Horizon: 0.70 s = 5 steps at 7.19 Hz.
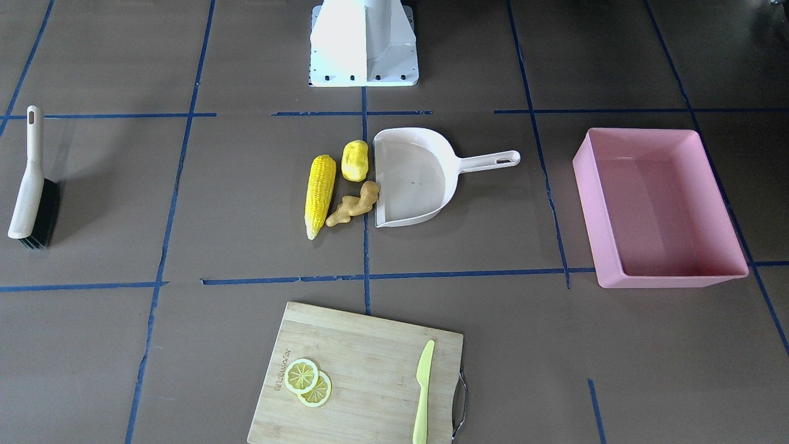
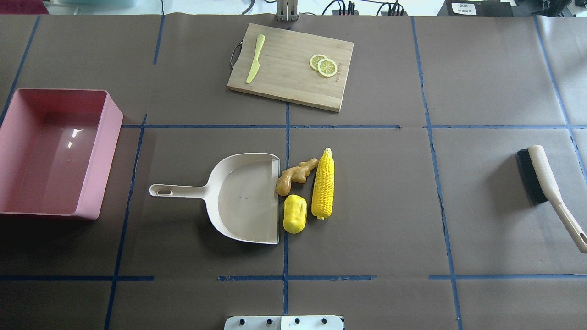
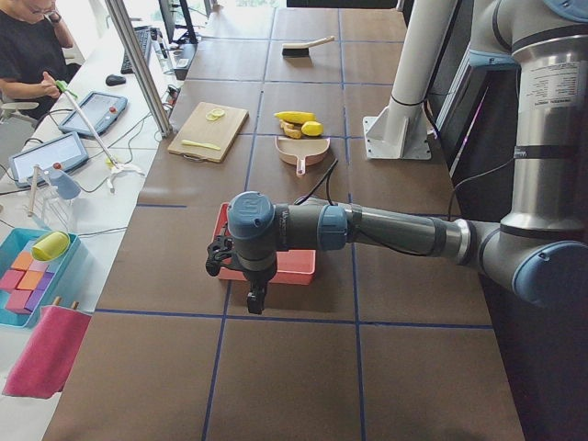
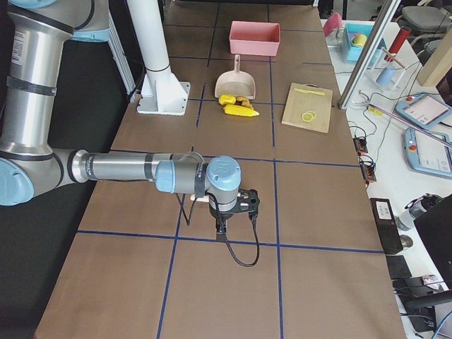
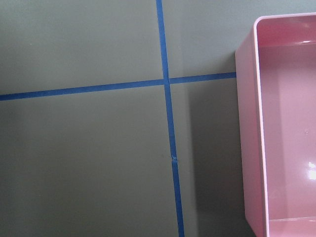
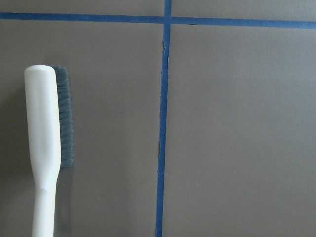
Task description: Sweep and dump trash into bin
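Note:
The corn cob (image 1: 320,194), the small yellow potato (image 1: 355,160) and the ginger root (image 1: 354,203) lie together at the open mouth of the beige dustpan (image 1: 413,179). The ginger touches the dustpan's lip. The empty pink bin (image 1: 592,216) stands apart, beyond the dustpan's handle. A beige brush (image 1: 28,185) lies at the opposite end of the table. My left gripper (image 3: 250,299) hangs above the table beside the bin (image 5: 249,148). My right gripper (image 4: 221,229) hangs beside the brush (image 6: 43,123). I cannot tell whether either gripper is open or shut.
A bamboo cutting board (image 1: 363,357) lies on the far side from my base, with two lemon slices (image 1: 308,381) and a yellow-green knife (image 1: 423,382) on it. Blue tape lines cross the brown table. An operator and desk items show beyond the table edge.

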Tool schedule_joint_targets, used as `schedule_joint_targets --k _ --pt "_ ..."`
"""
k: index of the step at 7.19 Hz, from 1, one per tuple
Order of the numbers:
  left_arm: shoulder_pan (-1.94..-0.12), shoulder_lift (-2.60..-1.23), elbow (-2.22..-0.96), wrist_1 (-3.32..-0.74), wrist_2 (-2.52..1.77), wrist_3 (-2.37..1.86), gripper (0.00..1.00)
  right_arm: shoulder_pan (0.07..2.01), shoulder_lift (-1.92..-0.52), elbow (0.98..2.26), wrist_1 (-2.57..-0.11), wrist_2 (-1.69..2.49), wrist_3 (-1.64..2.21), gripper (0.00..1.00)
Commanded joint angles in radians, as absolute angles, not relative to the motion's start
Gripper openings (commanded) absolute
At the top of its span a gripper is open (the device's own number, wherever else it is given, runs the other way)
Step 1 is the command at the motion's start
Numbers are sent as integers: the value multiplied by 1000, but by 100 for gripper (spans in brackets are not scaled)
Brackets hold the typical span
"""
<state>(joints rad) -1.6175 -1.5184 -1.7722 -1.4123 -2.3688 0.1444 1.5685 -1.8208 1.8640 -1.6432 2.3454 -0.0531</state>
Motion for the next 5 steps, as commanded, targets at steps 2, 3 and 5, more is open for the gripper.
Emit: schedule_joint_targets --k 2,3,5 --pt "-1618 -1490 -1802 -1408 -2364 141 100 1568 -1821 1878 -1643 2350 -55 100" --pt "-1617 -1482 -1807 -1408 -2367 143 100 1568 -1821 1881 -1643 2350 -55 100" --pt "-1617 -1482 -1807 -1414 -2364 143 100 1565 -1827 1879 -1643 2353 -54 100"
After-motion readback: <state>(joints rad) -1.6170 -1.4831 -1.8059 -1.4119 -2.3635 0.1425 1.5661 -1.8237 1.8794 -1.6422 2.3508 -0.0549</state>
